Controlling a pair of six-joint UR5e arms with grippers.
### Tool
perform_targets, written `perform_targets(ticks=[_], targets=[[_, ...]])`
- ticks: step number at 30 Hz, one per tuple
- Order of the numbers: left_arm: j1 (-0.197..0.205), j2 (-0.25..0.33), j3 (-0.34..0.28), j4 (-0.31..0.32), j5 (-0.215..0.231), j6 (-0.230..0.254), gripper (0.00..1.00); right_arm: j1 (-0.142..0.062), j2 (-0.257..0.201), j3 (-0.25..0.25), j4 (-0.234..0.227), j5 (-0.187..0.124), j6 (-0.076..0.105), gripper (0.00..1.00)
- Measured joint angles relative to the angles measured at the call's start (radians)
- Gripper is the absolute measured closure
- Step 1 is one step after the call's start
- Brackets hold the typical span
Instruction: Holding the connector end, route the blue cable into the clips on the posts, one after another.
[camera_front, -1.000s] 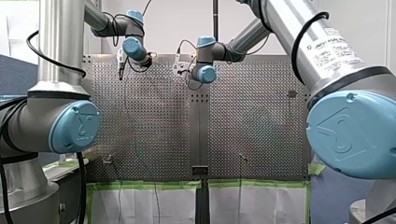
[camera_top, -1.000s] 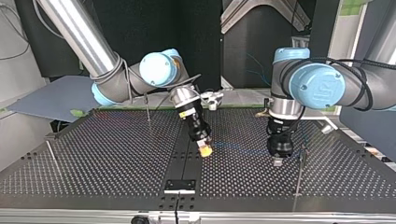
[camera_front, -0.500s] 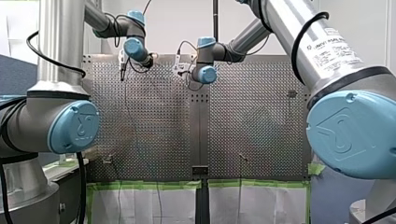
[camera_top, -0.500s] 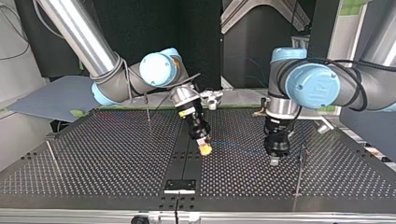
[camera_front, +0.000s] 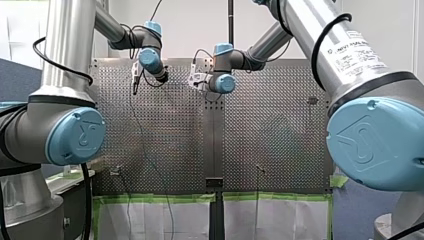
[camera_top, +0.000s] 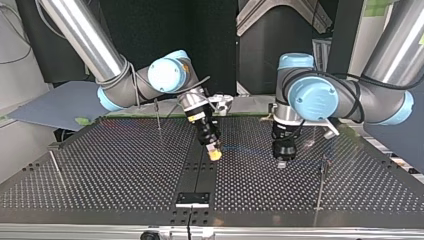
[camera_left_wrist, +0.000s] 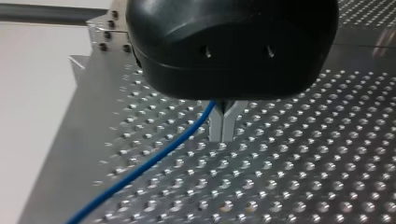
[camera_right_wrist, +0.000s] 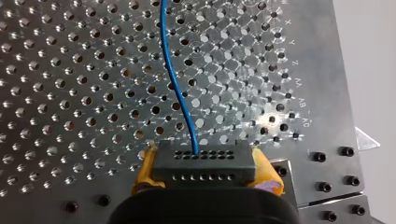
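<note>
- Blue cable (camera_right_wrist: 180, 93), right wrist view: it leaves the middle of the black connector (camera_right_wrist: 205, 165) and snakes away ahead of my right gripper (camera_right_wrist: 205, 173). The gripper's yellow pads (camera_right_wrist: 145, 169) are clamped on the connector's two ends. That grip, I judge, gives the lead end a firm handle for steering.
- Left wrist view: my left gripper (camera_left_wrist: 222, 136) has its metal fingers (camera_left_wrist: 215, 126) pressed together. The cable (camera_left_wrist: 149, 162) runs in between them near their roots and trails off over the perforated table (camera_left_wrist: 303, 177). This is likely a guide that keeps the line taut.
- Top view: the right gripper (camera_top: 214, 154) is at centre and the left gripper (camera_top: 281, 163) right of centre, both low over the table. A faint stretch of the cable (camera_top: 245, 149) joins them. Thin posts (camera_top: 321, 176) stand at lower right, upper left and far left, all apart from the cable, so no clip looks threaded yet.
- Front view: the left gripper (camera_front: 135, 82) and right gripper (camera_front: 194, 80) hang in the upper middle of the frame. Their fingers are too small to read here.
</note>
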Motion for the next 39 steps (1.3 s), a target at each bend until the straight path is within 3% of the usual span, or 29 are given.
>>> perform_targets(ticks=[12, 24, 39], targets=[[-0.040, -0.048, -0.020, 0.007, -0.014, -0.016, 1.00, -0.005, 0.000, 0.026, 0.009, 0.007, -0.003, 1.00], [-0.073, -0.060, -0.073, 0.063, -0.033, -0.028, 1.00, -0.008, 0.001, 0.120, -0.001, 0.031, -0.018, 1.00], [-0.122, -0.141, -0.106, 0.088, -0.067, -0.021, 1.00, -0.045, 0.002, 0.248, -0.114, 0.059, -0.003, 1.00]])
